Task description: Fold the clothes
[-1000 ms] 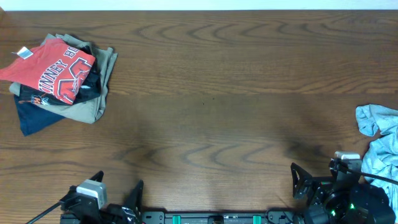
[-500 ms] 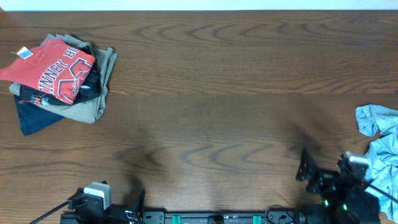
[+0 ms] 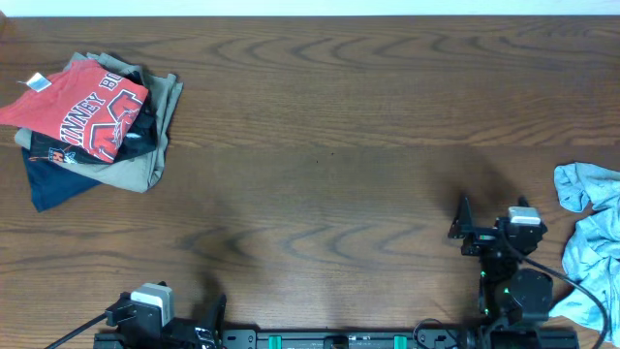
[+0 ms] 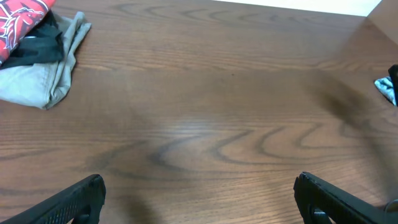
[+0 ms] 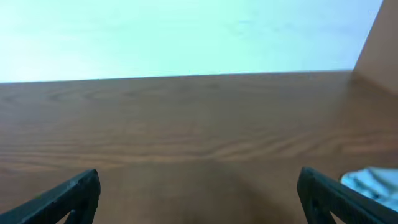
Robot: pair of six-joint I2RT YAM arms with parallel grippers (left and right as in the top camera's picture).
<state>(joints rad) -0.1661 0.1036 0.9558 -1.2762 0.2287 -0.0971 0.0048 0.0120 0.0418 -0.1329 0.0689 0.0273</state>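
The left jaws and the right jaws are both standing wide open, gripping nothing. The left jaws are raised high at the near edge of the table (image 3: 329,145). The right jaws are hovering near the crumpled light-blue garment (image 3: 593,233) at the right edge. The coral-red T-shirt (image 3: 82,107) is lying folded atop a stack of clothes (image 3: 136,165) at the far left.

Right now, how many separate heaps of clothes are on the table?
2. A folded stack topped by a coral-red T-shirt in the far-left corner; a crumpled light-blue garment at the right edge, partly cut off by the frame, so more may be hidden.
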